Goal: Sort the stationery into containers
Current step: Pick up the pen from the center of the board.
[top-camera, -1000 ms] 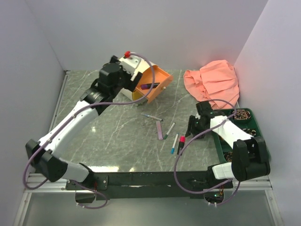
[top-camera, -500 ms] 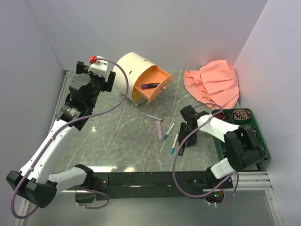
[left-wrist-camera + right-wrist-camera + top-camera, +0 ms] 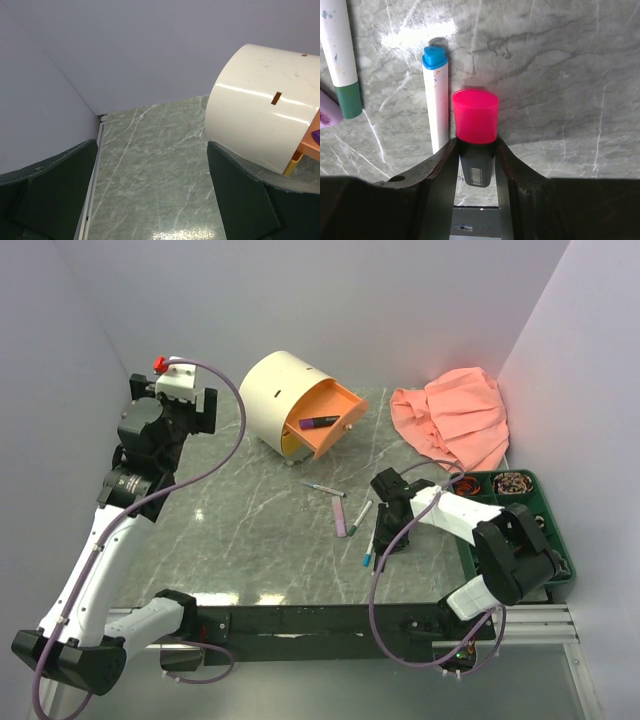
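Top view. The left gripper [image 3: 200, 412] is raised at the far left, well apart from the cream cabinet [image 3: 272, 392]. The orange drawer [image 3: 335, 432] stands pulled out with a purple highlighter [image 3: 318, 422] lying in it. The yellow drawer [image 3: 289, 445] below shows only as a sliver. Loose on the surface [image 3: 250, 520] are a thin pen [image 3: 322, 488], a lilac marker [image 3: 341, 517], a green-capped pen [image 3: 360, 517] and a blue-capped pen [image 3: 371, 545]. The right gripper [image 3: 385, 538] is down just right of the blue-capped pen. A peach cloth [image 3: 455, 420] lies far right, and a green tray [image 3: 555, 530] near right.

Left wrist. The left gripper [image 3: 150, 150] has its fingers [image 3: 50, 192] wide apart with nothing between them, only bare surface [image 3: 150, 180]. The cabinet [image 3: 262, 107] sits just beyond the right finger. A corner of the orange drawer [image 3: 311, 146] shows at the frame edge.

Right wrist. The right gripper [image 3: 475, 145] is clamped on the pink highlighter [image 3: 475, 117]. Its fingers [image 3: 437, 170] press both sides of the black body, and the pink cap juts out past the tips. The highlighter lies on the surface [image 3: 560, 75], touching or just beside the blue-capped pen [image 3: 436, 95] on its left. The green-capped pen [image 3: 342, 55] and the lilac marker [image 3: 327, 109] lie farther left.
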You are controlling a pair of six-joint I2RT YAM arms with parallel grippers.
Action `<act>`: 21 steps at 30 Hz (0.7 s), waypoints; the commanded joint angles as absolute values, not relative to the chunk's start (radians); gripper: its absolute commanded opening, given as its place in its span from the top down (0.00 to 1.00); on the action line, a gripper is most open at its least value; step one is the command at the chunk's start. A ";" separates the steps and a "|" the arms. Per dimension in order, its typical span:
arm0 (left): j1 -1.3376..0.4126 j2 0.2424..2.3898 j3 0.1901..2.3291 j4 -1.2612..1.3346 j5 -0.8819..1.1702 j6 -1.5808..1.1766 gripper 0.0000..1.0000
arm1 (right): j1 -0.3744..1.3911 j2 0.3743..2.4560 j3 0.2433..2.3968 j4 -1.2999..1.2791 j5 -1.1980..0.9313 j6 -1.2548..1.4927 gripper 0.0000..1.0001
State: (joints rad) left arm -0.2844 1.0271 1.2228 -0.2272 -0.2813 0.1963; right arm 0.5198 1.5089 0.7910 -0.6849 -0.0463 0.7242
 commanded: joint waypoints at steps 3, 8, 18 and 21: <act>-0.281 1.005 1.281 -0.235 -0.201 0.178 0.02 | 0.519 1.352 0.916 -0.788 0.139 0.594 1.00; -0.281 1.022 1.298 -0.256 -0.130 0.164 0.02 | 0.497 1.284 1.208 -0.793 0.080 0.391 1.00; -0.262 1.078 1.278 -0.273 -0.141 0.238 0.01 | 0.486 1.431 1.617 -0.447 -0.185 0.317 1.00; -0.204 1.101 1.318 -0.301 -0.069 0.193 0.01 | 0.465 1.557 1.750 -0.448 -0.258 0.363 1.00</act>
